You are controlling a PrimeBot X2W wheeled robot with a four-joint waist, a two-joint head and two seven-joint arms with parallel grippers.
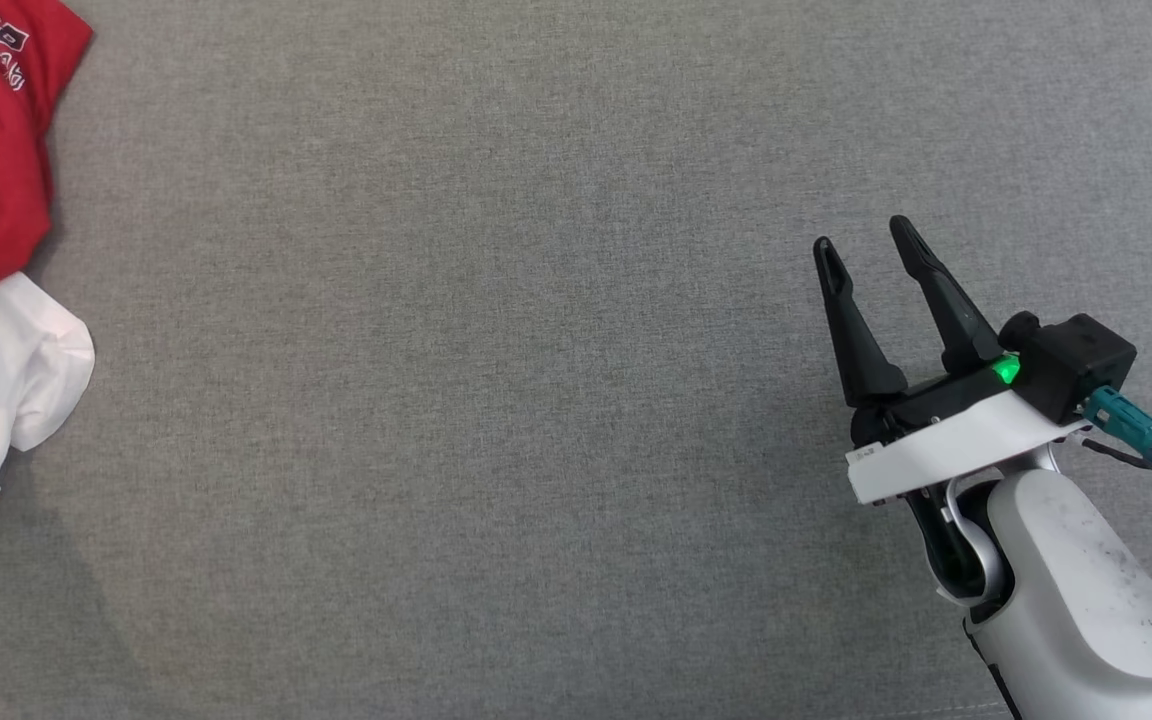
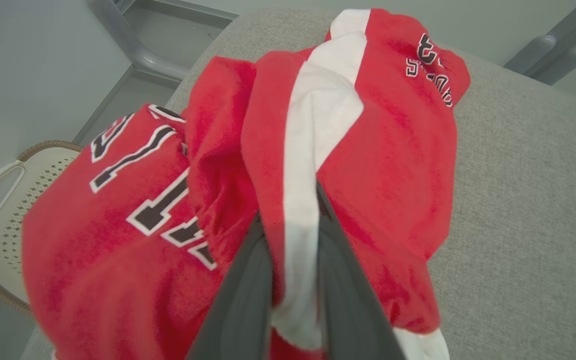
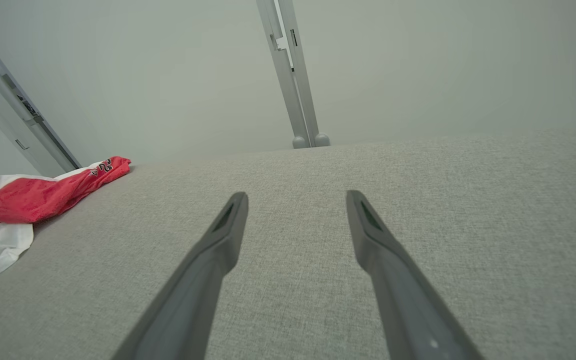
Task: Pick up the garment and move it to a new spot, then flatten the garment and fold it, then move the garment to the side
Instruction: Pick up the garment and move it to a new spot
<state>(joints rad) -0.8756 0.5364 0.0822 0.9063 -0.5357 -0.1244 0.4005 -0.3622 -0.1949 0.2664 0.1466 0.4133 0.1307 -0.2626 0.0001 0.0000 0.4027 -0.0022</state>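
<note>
**Item: garment**. Red jersey with white panels and black-and-white lettering. It is bunched in a heap at the far left edge of the counter, and part of it is cut off by the left border of the head view. No portion is laid flat. Several folds are stacked over one another.

**Hold:** A white band of the fabric is pinched between the two fingers of the left end effector, which are drawn narrow around it. Only this one strip is seen to be caught; the red bulk lies loose on either side.

**Other arm:** The right end effector is held spread wide and empty above bare counter, well apart from the garment.

**Surroundings:** A pale perforated basket is seen below and beyond the counter edge, close to the heap.

**Hazards, as judged:**
- The band may be pulled out of the pinch when the heap is lifted, since the whole weight would be carried by a thin fold.
- If the hold is lost near the edge, the garment may be dropped off the counter toward the basket.
- The garment may be set down as crumpled as it is now, because it is carried from a single point.
- No support can be given by the distant right arm.
</note>
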